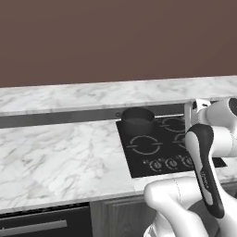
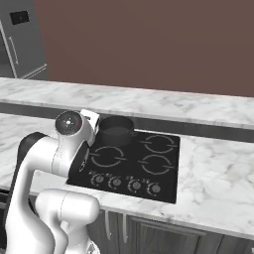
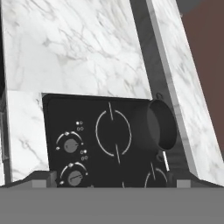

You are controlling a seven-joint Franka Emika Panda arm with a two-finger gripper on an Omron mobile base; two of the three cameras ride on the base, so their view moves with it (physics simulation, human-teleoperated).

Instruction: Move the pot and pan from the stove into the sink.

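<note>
Flat black glass stove with white burner rings, set into the white grey-veined marble bench; a row of round knobs runs along its front edge, toward the robot. Dark grey cylindrical pot with tall straight sides: upright on the stove's rear burner, the one at the back left corner as the base views show it, just in front of the dark grey strip that runs behind the stove. In the hand view the pot appears turned on its side, mouth open toward the camera, because that view is rolled; a white burner ring lies bare just beside it, and two knobs show nearer the stove's edge. Raised marble ledge behind the strip, and beyond it a plain reddish-brown wall. Grey steel refrigerator stands well to the left of the stove. White arm with dark joints: bent over the stove's front left part. Hand: fingers spread wide apart, gripping nothing, held above the stove and clear of the pot.
</note>
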